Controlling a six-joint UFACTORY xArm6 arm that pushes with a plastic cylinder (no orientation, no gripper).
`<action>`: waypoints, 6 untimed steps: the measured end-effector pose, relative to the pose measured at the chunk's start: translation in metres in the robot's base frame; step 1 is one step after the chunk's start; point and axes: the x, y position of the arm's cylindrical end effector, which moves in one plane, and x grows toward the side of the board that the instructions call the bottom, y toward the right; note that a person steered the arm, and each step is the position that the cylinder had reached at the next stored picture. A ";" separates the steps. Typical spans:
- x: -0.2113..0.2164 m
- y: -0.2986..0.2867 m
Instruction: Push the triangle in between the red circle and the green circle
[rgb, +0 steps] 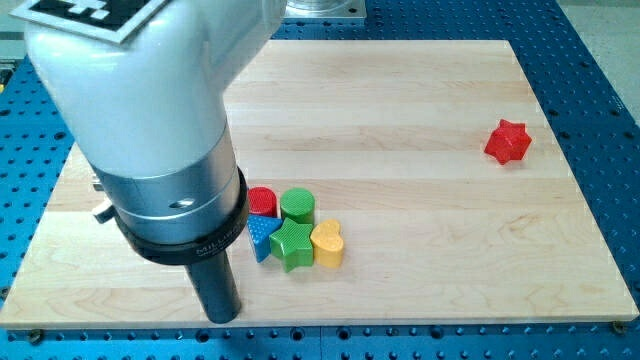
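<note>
Lacking any pincer, my tip rests apart from the blue triangle, toward the view's bottom-left

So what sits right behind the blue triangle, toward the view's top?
The red circle sits there, the green circle beside it. The arm hides the red circle's left edge and part of the blue triangle.

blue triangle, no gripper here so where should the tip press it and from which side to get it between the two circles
Press the blue triangle on its lower-left edge, coming from the view's bottom left, where my tip already stands. That edge is the only open one: the red circle sits right above it, the green star touches its right, and the green circle lies up and right. Pushing up-right probably wedges it between the circles.
</note>
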 end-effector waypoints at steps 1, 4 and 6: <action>-0.001 -0.003; -0.010 -0.009; -0.021 0.002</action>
